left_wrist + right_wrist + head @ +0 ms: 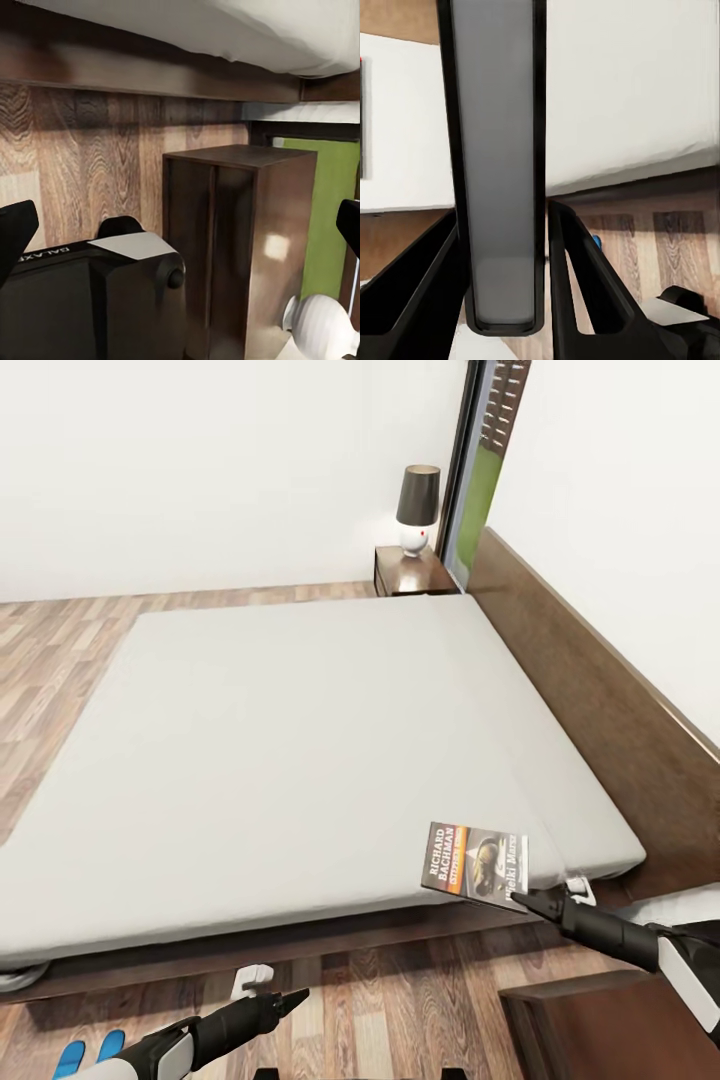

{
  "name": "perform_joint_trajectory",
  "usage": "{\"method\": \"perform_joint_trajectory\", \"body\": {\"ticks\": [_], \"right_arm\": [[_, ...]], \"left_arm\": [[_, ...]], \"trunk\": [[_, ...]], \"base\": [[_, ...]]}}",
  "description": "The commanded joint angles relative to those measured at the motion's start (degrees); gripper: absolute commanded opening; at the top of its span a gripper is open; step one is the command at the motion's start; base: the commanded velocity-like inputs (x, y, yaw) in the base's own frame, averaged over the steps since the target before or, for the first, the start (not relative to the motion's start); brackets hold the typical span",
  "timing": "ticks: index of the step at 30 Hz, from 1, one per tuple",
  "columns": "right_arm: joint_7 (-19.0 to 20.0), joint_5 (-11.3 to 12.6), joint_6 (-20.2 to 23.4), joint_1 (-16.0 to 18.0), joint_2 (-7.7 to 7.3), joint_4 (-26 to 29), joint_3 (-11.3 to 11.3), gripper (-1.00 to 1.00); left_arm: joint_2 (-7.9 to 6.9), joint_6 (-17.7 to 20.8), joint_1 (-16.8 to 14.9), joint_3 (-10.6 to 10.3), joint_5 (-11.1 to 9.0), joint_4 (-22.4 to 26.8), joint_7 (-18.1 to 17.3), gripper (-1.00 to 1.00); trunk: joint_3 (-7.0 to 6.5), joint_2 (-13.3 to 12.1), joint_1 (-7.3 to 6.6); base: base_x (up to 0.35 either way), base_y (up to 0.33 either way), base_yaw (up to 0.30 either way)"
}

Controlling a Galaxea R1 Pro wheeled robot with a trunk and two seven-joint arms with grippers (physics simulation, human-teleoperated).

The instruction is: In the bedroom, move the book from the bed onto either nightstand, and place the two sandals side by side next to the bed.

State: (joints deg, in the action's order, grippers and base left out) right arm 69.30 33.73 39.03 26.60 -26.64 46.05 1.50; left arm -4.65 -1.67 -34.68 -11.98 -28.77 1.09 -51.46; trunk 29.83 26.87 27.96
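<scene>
The book (475,863), dark with white lettering and an orange band, hangs tilted at the near right corner of the off-white mattress (300,740). My right gripper (525,903) is shut on its lower edge. In the right wrist view the book (499,187) stands edge-on between the black fingers (585,285). My left gripper (293,998) hovers over the floor in front of the bed and is open, with its fingertips (15,229) wide apart. The two blue sandals (88,1052) lie on the floor at the lower left. One nightstand (410,572) stands by the far side of the headboard, and another (600,1025) is close at my right.
A lamp (417,508) with a dark shade stands on the far nightstand. The dark headboard (600,690) runs along the right wall. A tall window (480,460) is behind the far nightstand. The near nightstand (240,240) and a white lamp base (322,326) appear in the left wrist view.
</scene>
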Motion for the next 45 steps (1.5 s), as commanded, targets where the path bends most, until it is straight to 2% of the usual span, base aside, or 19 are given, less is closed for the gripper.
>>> {"method": "perform_joint_trajectory", "body": {"ticks": [1,7,8,10,26,36,37,41,45], "right_arm": [[0.08,0.47,0.31,0.02,0.0,-1.41,0.02,-1.0],[0.07,0.62,-0.33,0.03,-0.4,-9.77,0.08,-1.0],[0.09,0.49,-1.91,0.03,-0.46,-12.48,0.08,-1.0],[0.14,0.43,-3.27,0.01,-0.47,-13.66,0.08,-1.0],[0.09,0.24,-4.98,0.0,0.02,-15.09,-0.01,-1.0],[0.05,0.28,-5.01,-0.02,0.02,-15.38,-0.01,-1.0],[0.16,0.22,-9.0,-0.14,0.01,-23.11,-0.01,-1.0],[0.18,0.27,-12.89,-0.16,0.01,-23.98,-0.01,-1.0],[0.15,0.23,-13.46,-0.19,0.07,-24.67,-0.01,-1.0]], "left_arm": [[-0.01,-0.17,-0.03,-0.49,-0.41,-0.03,-0.16,1.0],[-0.01,-0.15,-0.03,-0.5,-0.41,-0.03,-0.25,1.0],[-0.01,-0.16,-0.03,-0.5,-0.41,-0.03,-0.23,1.0],[-0.01,-0.17,-0.03,-0.48,-0.41,-0.03,-0.2,1.0],[-0.09,-0.17,0.58,-0.47,-0.41,-0.03,-0.05,1.0],[-0.11,-0.24,0.76,-0.47,-0.41,-0.03,0.02,1.0],[-0.18,-0.42,1.06,-0.49,-0.41,-0.03,1.04,1.0],[-0.13,-0.46,2.12,-0.5,-0.31,-0.03,1.92,1.0],[-0.1,-0.61,3.45,-0.5,-0.23,-0.02,3.64,1.0]], "trunk": [[-0.2,-0.34,-0.2],[-1.67,-2.75,-1.51],[-1.94,-3.15,-1.73],[-2.47,-3.95,-2.17],[-3.91,-3.95,-2.17],[-4.04,-3.95,-2.17],[-4.08,-3.95,-2.17],[-4.35,-3.95,-2.17],[-4.71,-3.95,-2.17]], "base": [[0.0,0.0,0.0],[0.0,0.0,-0.004],[0.0,0.0,-0.048],[0.0,0.0,-0.035],[0.0,0.0,-0.005],[0.0,0.0,0.0],[0.0,0.0,0.0],[0.0,0.0,0.0],[0.0,0.0,0.0]]}}
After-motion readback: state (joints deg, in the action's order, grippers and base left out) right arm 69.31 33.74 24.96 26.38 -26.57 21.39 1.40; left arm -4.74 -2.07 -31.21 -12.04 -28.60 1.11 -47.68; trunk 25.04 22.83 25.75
